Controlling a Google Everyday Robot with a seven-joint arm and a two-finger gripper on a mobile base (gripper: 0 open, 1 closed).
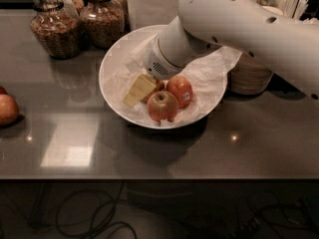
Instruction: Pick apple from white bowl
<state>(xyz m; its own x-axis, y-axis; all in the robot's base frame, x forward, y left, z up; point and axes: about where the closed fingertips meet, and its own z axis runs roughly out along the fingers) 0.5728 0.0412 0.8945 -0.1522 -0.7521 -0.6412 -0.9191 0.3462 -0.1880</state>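
Note:
The white bowl, lined with crumpled white paper, stands mid-table. My gripper reaches down into its left half from the white arm above. Its yellowish tip rests against a reddish apple that is mostly hidden behind it. Only a sliver of that apple shows, so I cannot tell its markings. An apple with a stem dimple on top lies at the front of the bowl. A redder apple with a small white sticker lies to its right.
Two glass jars of brown snacks stand at the back left. Another apple lies at the table's left edge. Stacked beige paper bowls stand right of the white bowl, with a holder of utensils behind them.

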